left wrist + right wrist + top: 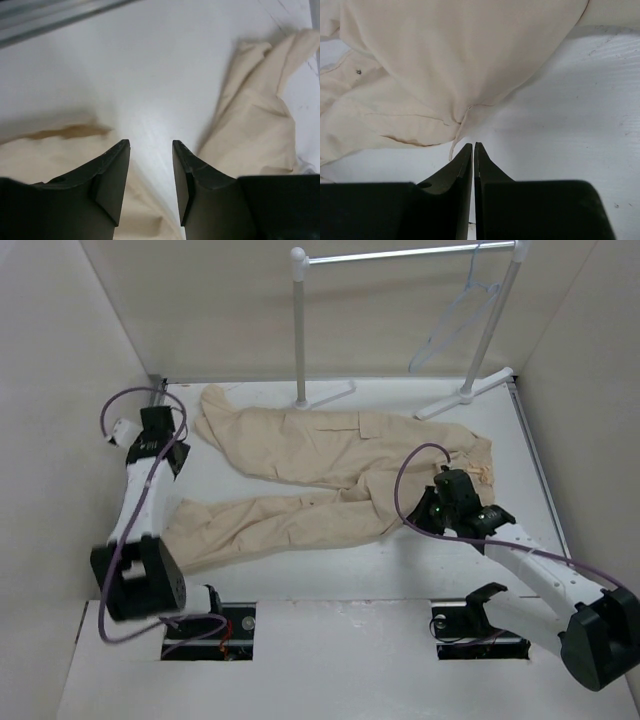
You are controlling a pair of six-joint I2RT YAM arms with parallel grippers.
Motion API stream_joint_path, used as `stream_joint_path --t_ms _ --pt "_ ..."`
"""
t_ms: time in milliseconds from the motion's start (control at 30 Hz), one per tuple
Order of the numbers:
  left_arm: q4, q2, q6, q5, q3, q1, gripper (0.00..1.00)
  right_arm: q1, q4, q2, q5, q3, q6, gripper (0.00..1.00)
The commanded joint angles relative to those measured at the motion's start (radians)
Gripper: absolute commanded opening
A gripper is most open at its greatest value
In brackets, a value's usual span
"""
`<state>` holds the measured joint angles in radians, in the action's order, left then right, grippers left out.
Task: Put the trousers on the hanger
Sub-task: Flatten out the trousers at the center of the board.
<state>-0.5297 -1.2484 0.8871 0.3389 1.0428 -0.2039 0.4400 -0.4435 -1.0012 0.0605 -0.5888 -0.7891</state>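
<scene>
Top external view: a white bench (pixel 400 550) boxed in by pale walls, with 2 robot arms based at the near edge. At far left, the left claw (pixel 160 440) hangs just beside the cuff of the far leg. Its wrist view shows the jaws apart and empty over bare bench, with cloth to either side.

Across the middle, the long beige wrinkled cloth cargo trousers (pixel 330 455) lie flat. The 2 legs splay leftward and the waist is at the right.

Behind them stands a thick white tubular garment rail (pixel 400 254). The thin whitish triangular hanger (pixel 440 332) dangles from its right end, well apart from the trousers.

At right, the right claw (pixel 447 498) sits at the near edge of the seat. Its wrist view shows the jaws pressed together just short of a seam, apparently gripping nothing.

The step in hand looks like taking hold of the garment. To do it well, the right claw should open first, then bite deep into the waistband. The left claw should shift onto a cuff and pinch through both layers, so the soft cloth lifts evenly instead of slipping out.
</scene>
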Motion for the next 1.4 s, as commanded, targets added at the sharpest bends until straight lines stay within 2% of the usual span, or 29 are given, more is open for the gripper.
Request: stream_joint_path --t_ms 0,133,267,467,500,533,567,633,700,867,1000,1167,1367 --pt "0.163 -0.274 -0.007 -0.052 0.136 0.053 0.37 0.009 0.0 0.007 -0.002 -0.032 0.013 0.11" --pt "0.204 -0.575 -0.013 -0.122 0.399 0.053 0.37 -0.027 -0.011 0.001 -0.025 -0.031 0.014 0.23" --pt "0.195 -0.79 -0.011 -0.124 0.618 0.047 0.36 -0.076 -0.026 -0.002 -0.025 -0.039 0.014 0.37" --pt "0.154 -0.996 0.004 -0.13 0.792 0.039 0.34 -0.137 -0.055 -0.01 -0.04 -0.06 0.025 0.42" --pt "0.149 -1.022 0.006 -0.132 0.812 0.039 0.32 -0.148 -0.057 -0.011 -0.047 -0.062 0.027 0.44" --pt "0.145 -1.04 0.009 -0.133 0.825 0.036 0.26 -0.162 -0.057 -0.013 -0.051 -0.063 0.03 0.47" --pt "0.139 -1.046 0.016 -0.133 0.829 0.031 0.15 -0.175 -0.057 -0.016 -0.053 -0.065 0.03 0.49" --pt "0.126 -1.016 0.042 -0.124 0.818 0.027 0.04 -0.206 -0.046 -0.027 -0.056 -0.066 0.022 0.53" --pt "0.135 -0.927 0.041 -0.109 0.789 0.024 0.01 -0.221 -0.037 -0.045 -0.059 -0.069 0.011 0.54" --pt "0.114 -0.662 0.0 -0.038 0.734 0.016 0.0 -0.218 0.0 -0.063 -0.067 -0.062 -0.004 0.54" --pt "0.074 -0.514 -0.048 0.028 0.682 0.028 0.01 -0.218 0.02 -0.065 -0.051 -0.046 -0.001 0.54" --pt "0.066 -0.427 -0.048 0.066 0.515 0.019 0.02 -0.214 0.029 -0.05 -0.03 -0.034 0.004 0.55" --pt "0.109 -0.361 -0.039 0.083 0.254 -0.07 0.02 -0.212 0.017 -0.005 -0.024 -0.023 0.005 0.56"
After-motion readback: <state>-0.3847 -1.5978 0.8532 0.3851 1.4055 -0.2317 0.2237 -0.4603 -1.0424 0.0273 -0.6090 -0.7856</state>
